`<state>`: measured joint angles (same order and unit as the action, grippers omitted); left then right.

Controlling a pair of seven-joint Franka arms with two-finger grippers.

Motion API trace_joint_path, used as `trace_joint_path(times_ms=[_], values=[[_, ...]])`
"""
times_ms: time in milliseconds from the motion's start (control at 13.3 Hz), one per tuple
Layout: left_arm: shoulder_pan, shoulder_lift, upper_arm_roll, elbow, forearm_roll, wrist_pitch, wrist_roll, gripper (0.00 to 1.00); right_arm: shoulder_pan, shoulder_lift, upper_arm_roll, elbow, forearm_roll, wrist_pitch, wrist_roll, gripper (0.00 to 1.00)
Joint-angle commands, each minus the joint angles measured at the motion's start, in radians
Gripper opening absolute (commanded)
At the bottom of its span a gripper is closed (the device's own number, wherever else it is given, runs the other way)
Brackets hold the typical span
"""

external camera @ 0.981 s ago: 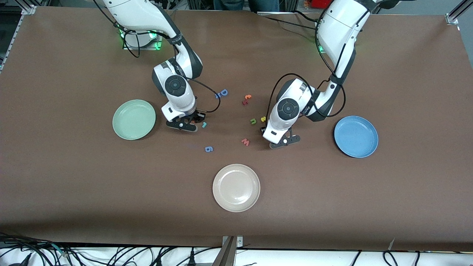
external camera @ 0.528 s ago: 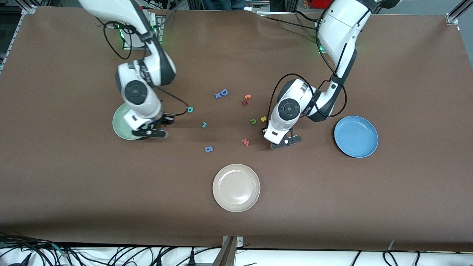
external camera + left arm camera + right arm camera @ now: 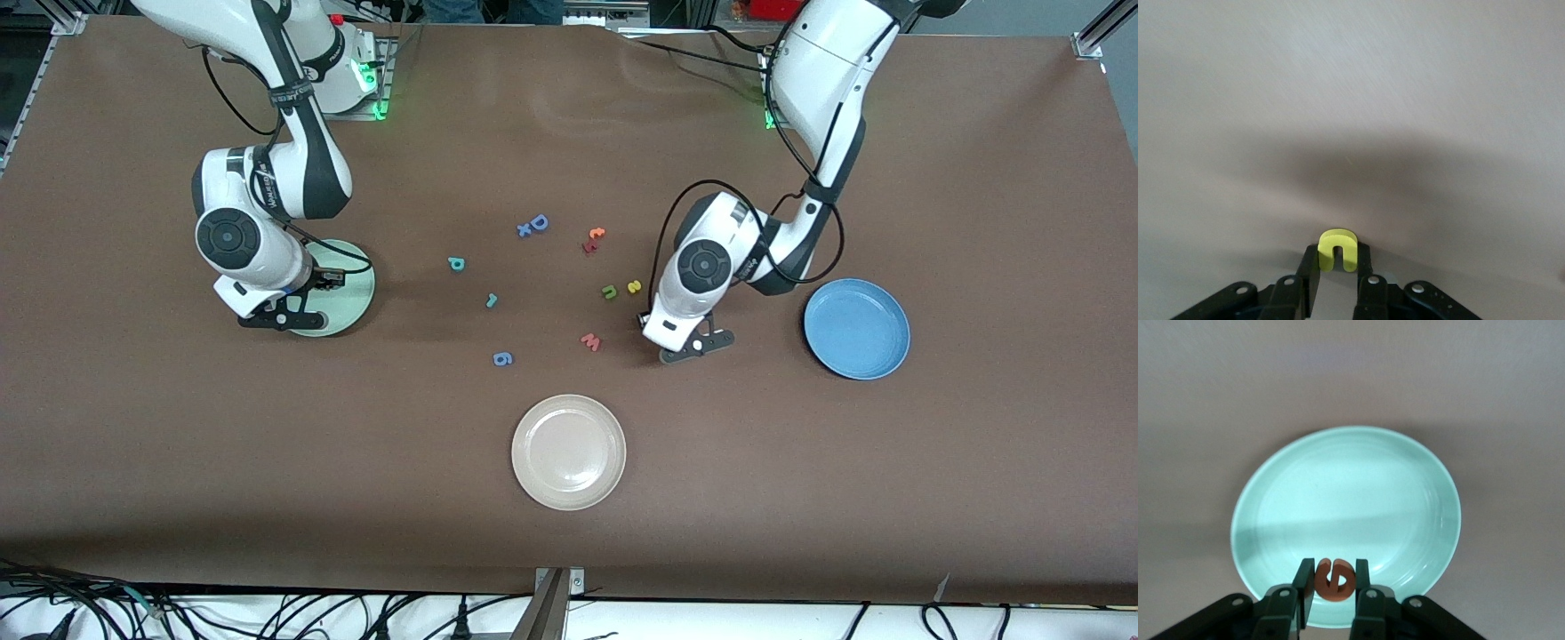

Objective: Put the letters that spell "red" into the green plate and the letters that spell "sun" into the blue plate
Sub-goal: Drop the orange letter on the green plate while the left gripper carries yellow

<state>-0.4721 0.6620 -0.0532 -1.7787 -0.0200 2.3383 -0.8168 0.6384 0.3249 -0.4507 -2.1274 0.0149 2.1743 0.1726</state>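
Pincer work on both arms: the right pincer [image 3: 1331,587] is clamped on the tiny orange foam "e" [image 3: 1333,579] and hangs over the rim of the round pale mint-green plate [image 3: 351,289], which sits toward the right arm's end of the brown worktop [image 3: 800,498]. The left pincer [image 3: 1337,280] is clenched on the tiny yellow foam "u" [image 3: 1338,250], low over bare worktop between the salmon-pink "w" [image 3: 591,341] and the round medium-blue plate [image 3: 856,328], which lies toward the left arm's end.

Loose on the worktop between the two plates lie the teal "d" [image 3: 456,263] and the teal "r" [image 3: 491,300], well apart from the mint-green plate. The green "n" [image 3: 609,292] and yellow "s" [image 3: 634,286] lie just beside each other, near the left arm's wrist.

A blue "6" [image 3: 502,358], a larger blue capital "D" [image 3: 538,222] and a round beige-white plate [image 3: 568,452] are also out; that plate is nearest the front camera.
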Motion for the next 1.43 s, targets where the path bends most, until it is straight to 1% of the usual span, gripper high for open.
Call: trace_joint_path(times_ms=[0,75,226,302,377,453,528,679,830,905,1056,1132,1358], values=[[0.046,-0.065,0.022,-0.01,0.022,-0.065,0.126,0.2,-0.016,0.0,-0.002,-0.054,0.008,0.056,-0.018,0.15],[0.056,-0.079,0.032,-0.014,0.022,-0.073,0.171,0.21,-0.016,0.005,-0.002,-0.065,0.008,0.076,-0.018,0.15],[0.091,-0.12,0.05,-0.015,0.022,-0.131,0.275,0.21,-0.016,0.042,-0.002,-0.083,0.011,0.107,-0.018,0.15],[0.122,-0.146,0.061,-0.015,0.022,-0.164,0.36,0.21,-0.016,0.054,0.0,-0.089,0.013,0.125,-0.018,0.18],[0.142,-0.166,0.093,-0.015,0.022,-0.198,0.464,0.21,-0.016,0.066,0.0,-0.089,0.014,0.125,-0.018,0.31],[0.165,-0.182,0.119,-0.015,0.022,-0.221,0.578,0.21,-0.017,0.072,0.0,-0.088,0.016,0.127,-0.016,0.73],[0.209,-0.196,0.124,-0.016,0.02,-0.24,0.684,0.21,-0.017,0.077,0.0,-0.086,0.016,0.125,-0.016,1.0],[0.265,-0.217,0.137,-0.018,0.015,-0.278,0.871,0.21,-0.017,0.074,0.0,-0.082,0.016,0.119,-0.015,1.0],[0.305,-0.225,0.148,-0.039,0.009,-0.286,1.046,0.21,-0.017,0.06,0.001,-0.075,0.016,0.114,-0.01,1.0],[0.322,-0.22,0.147,-0.05,0.008,-0.286,1.105,0.21,-0.016,0.05,0.006,-0.075,0.017,0.114,-0.002,1.0],[0.337,-0.2,0.148,-0.085,0.006,-0.283,1.131,0.17,-0.008,0.033,0.013,-0.074,0.019,0.113,0.052,1.0],[0.34,-0.196,0.148,-0.094,0.006,-0.28,1.131,0.17,-0.002,0.023,0.039,-0.069,0.019,0.11,0.103,1.0],[0.355,-0.142,0.154,-0.096,0.006,-0.258,1.131,0.17,-0.002,0.011,0.157,-0.049,0.022,0.099,0.362,1.0]])
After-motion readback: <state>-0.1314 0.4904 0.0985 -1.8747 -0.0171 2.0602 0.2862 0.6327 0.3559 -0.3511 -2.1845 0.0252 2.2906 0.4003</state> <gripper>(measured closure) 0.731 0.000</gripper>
